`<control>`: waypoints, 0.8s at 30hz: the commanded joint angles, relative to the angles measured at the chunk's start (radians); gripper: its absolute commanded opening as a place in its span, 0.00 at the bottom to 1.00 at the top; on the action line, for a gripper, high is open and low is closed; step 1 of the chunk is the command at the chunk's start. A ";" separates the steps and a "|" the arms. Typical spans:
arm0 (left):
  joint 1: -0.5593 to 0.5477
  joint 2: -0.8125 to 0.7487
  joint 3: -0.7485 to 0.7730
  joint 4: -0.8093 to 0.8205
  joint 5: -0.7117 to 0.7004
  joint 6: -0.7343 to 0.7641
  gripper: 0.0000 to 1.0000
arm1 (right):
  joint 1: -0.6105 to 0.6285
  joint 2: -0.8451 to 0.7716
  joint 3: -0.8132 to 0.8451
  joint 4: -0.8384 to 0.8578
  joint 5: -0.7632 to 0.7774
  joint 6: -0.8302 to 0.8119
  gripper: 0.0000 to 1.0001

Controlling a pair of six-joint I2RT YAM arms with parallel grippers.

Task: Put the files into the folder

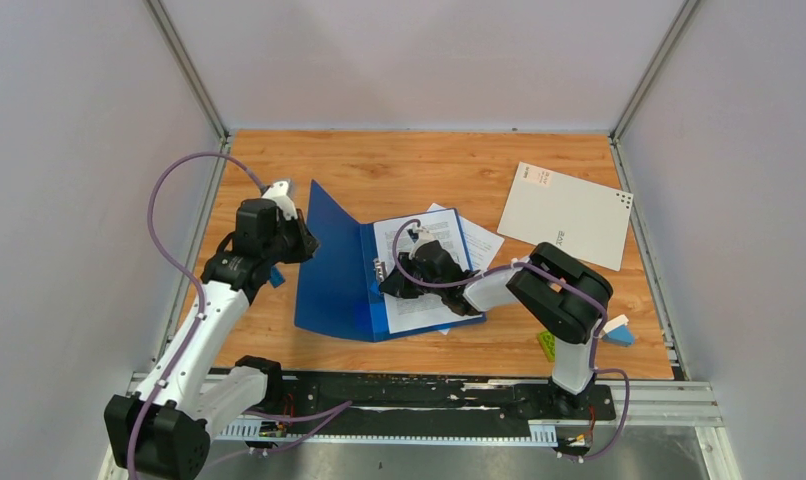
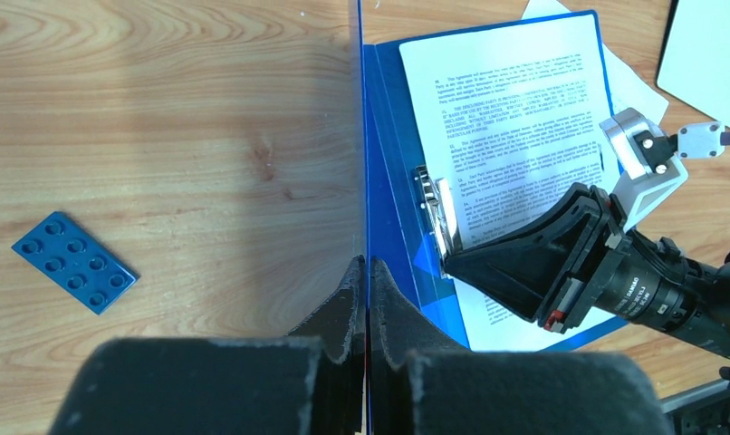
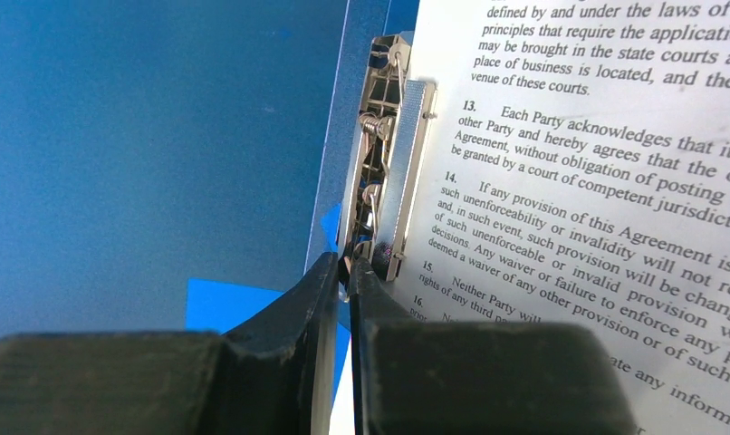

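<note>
The blue folder lies open mid-table with its left cover raised. My left gripper is shut on that cover's edge, seen edge-on between its fingers in the left wrist view. One printed white sheet lies inside the folder on the right half, its left edge at the metal clip. A second printed sheet sticks out from under the folder's far right corner. My right gripper is shut on the clip's lever at the spine.
A stiff pale grey cover lies at the back right. A small blue brick lies left of the folder. A green piece and a blue and white piece lie by the right arm's base. Grey walls enclose the table.
</note>
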 commanded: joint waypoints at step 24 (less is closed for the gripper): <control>-0.012 0.215 0.552 -0.276 0.148 0.121 0.44 | 0.016 0.070 -0.036 -0.164 0.075 0.033 0.00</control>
